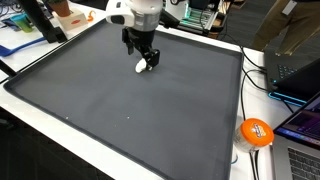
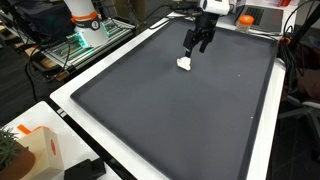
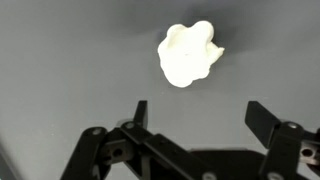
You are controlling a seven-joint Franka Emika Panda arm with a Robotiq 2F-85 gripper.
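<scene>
Fingers (image 3: 140,112) stand fully spread and empty above the dark mat (image 3: 50,50) on the counter (image 1: 60,122). Wrist view, left to right: left fingertip, open gap, right fingertip. White lump (image 3: 190,53) lies on the mat ahead of the gap, near its centreline, untouched; roughly round, no clear long axis.

My arm (image 1: 118,10) reaches down from above, and its white wrist (image 1: 145,14) points straight down. My gripper (image 1: 146,62) hangs low, with both black fingers (image 3: 139,112) spread wide apart, as far as they go.
</scene>
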